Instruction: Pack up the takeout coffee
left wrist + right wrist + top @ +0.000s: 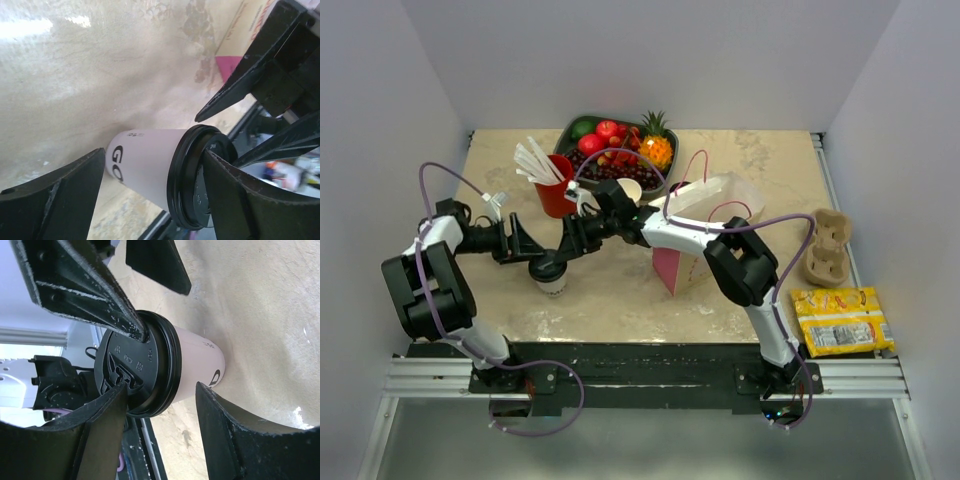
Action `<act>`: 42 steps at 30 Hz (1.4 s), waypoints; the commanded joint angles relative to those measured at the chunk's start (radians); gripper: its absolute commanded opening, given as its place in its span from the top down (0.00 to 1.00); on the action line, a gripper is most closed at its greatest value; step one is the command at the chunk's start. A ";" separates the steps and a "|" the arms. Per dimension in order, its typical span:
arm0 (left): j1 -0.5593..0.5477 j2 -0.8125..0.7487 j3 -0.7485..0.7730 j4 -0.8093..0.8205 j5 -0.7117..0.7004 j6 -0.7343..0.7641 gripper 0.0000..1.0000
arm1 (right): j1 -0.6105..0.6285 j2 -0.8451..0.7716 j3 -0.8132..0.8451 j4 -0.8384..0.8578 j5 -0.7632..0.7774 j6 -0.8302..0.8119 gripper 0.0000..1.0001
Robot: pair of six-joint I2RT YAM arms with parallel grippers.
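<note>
The takeout coffee point(552, 278), a white paper cup with a black lid, stands upright on the marble table near the front left of centre. My left gripper point(534, 250) reaches in from the left and my right gripper point(569, 246) from the right, both just above the lid. In the left wrist view the coffee point(150, 165) lies between the wide-open fingers of my left gripper point(154, 167); one finger overlaps the lid, and contact is unclear. In the right wrist view the coffee point(190, 360) shows between the spread fingers of my right gripper point(161, 387), which is open.
A pink and white paper bag point(692, 230) stands open just right of the coffee. Behind are a red cup with straws point(552, 192), a lidless white cup point(630, 188) and a fruit tray point(620, 150). A cardboard cup carrier point(826, 246) and yellow packets point(840, 320) lie at the right.
</note>
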 commanded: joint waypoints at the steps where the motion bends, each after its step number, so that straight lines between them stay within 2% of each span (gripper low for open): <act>1: -0.008 -0.083 -0.009 0.105 -0.158 0.139 0.17 | 0.008 0.015 0.016 -0.020 -0.025 -0.064 0.40; 7: -0.007 -0.220 0.034 0.088 -0.159 0.149 0.12 | 0.010 -0.046 0.040 -0.052 -0.021 -0.185 0.29; 12: 0.013 -0.284 0.060 -0.045 -0.135 0.250 0.11 | 0.010 -0.075 0.033 -0.068 -0.021 -0.221 0.26; 17: 0.018 -0.265 0.061 -0.237 -0.101 0.449 0.11 | 0.010 -0.083 0.010 -0.081 -0.025 -0.225 0.26; 25: 0.001 -0.102 0.087 -0.358 -0.084 0.623 0.12 | 0.010 -0.052 0.017 -0.065 -0.038 -0.216 0.26; 31: -0.002 -0.025 0.078 -0.299 -0.109 0.605 0.15 | 0.008 -0.043 0.020 -0.065 -0.030 -0.218 0.26; 38: 0.004 0.024 -0.024 -0.185 -0.181 0.620 0.17 | 0.004 -0.017 -0.004 -0.091 -0.018 -0.196 0.29; 40: 0.005 0.064 0.001 -0.207 -0.175 0.629 0.17 | 0.002 0.000 -0.018 -0.101 -0.015 -0.189 0.31; 42: 0.005 0.107 0.018 -0.161 -0.202 0.590 0.18 | 0.001 0.012 -0.033 -0.118 -0.011 -0.175 0.32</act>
